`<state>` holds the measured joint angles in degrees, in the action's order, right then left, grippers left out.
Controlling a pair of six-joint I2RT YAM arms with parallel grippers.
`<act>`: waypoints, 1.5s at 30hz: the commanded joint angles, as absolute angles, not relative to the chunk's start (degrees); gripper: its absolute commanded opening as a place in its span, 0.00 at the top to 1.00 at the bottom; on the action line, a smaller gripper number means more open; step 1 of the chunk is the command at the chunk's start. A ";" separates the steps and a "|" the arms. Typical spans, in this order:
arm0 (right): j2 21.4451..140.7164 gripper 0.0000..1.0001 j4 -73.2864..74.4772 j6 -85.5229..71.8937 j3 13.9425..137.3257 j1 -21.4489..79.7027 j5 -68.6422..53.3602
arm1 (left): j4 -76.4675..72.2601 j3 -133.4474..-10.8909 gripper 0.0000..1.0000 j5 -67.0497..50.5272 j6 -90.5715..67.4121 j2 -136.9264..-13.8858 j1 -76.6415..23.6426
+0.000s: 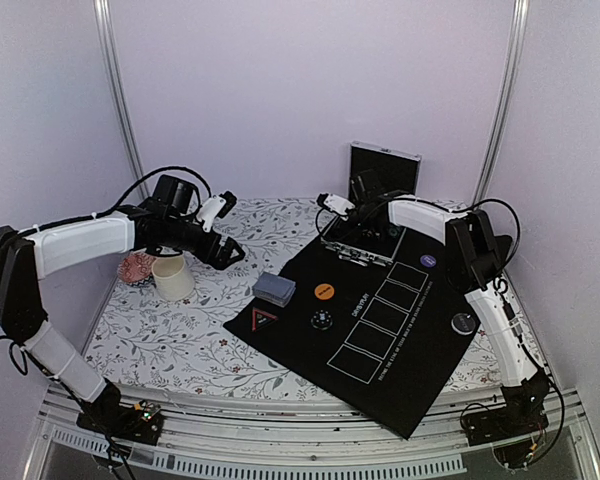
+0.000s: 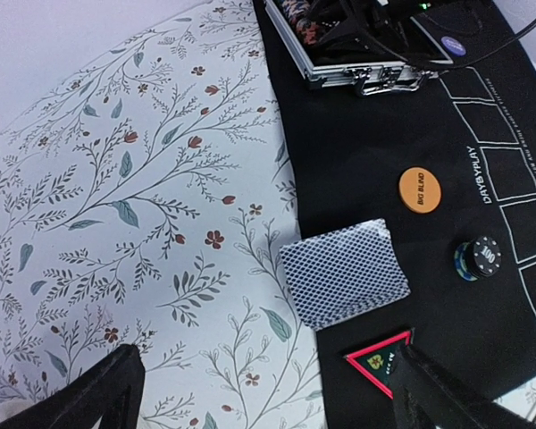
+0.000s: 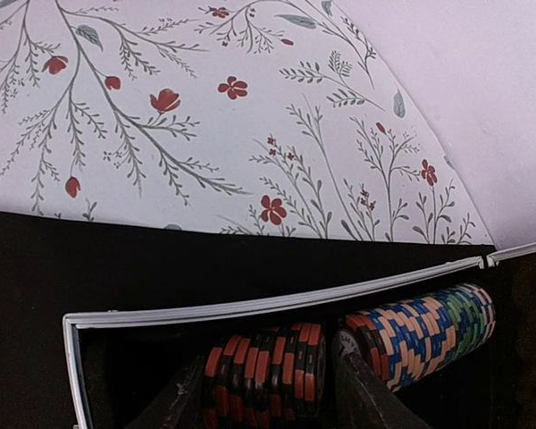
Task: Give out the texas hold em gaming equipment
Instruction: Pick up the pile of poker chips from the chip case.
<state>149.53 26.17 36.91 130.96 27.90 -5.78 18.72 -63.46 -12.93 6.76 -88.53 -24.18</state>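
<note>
Inside the open metal case, my right gripper is part open around a short row of black-and-orange poker chips. A longer row of blue, orange and green chips lies right beside it. My left gripper hangs open over the tablecloth, just short of the grey-blue card deck. On the black mat sit the orange button, a small black chip stack, a purple disc and a black disc. From above, the right gripper reaches into the case and the left gripper hovers left of the deck.
A cream cup stands at the left with a pinkish item behind it. A red-edged triangle marker lies at the left corner of the black mat. The case lid stands upright at the back.
</note>
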 commanded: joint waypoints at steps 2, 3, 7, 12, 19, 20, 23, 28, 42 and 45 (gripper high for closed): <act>149.74 0.43 29.23 35.22 129.85 26.47 -4.07 | 18.27 -64.16 0.02 -14.21 6.01 -89.44 -23.29; 150.21 0.42 29.70 35.21 130.17 26.46 -4.52 | 18.29 -64.17 0.02 -14.36 6.06 -89.54 -23.30; 151.61 0.41 30.76 34.66 131.18 26.46 -5.94 | 18.28 -64.25 0.02 -14.58 5.97 -89.82 -23.27; 152.99 0.47 31.47 34.89 132.25 26.69 -7.71 | 18.28 -64.16 0.02 -14.85 5.98 -90.08 -23.25; 156.21 0.51 35.80 36.74 135.81 28.39 -8.56 | 18.39 -64.18 0.02 -15.03 6.01 -90.27 -23.27; 156.27 0.53 35.66 37.24 135.79 28.59 -8.34 | 18.37 -64.24 0.02 -15.10 5.97 -90.26 -23.21; 155.98 0.59 34.72 37.03 135.79 28.61 -7.71 | 18.37 -64.20 0.02 -15.21 5.97 -90.35 -23.20; 153.87 0.75 34.04 36.35 135.56 28.54 -6.06 | 18.37 -64.16 0.02 -15.03 6.13 -90.27 -23.20; 139.74 0.99 30.73 29.62 132.06 28.30 -7.04 | 18.41 -64.16 0.02 -15.29 6.01 -89.85 -23.07; 136.22 0.99 30.34 26.52 131.16 28.15 -9.64 | 18.41 -64.16 0.02 -15.29 6.04 -89.74 -23.17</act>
<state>145.32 32.27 31.66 131.52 28.34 -5.74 18.74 -63.46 -14.57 6.33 -89.65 -23.92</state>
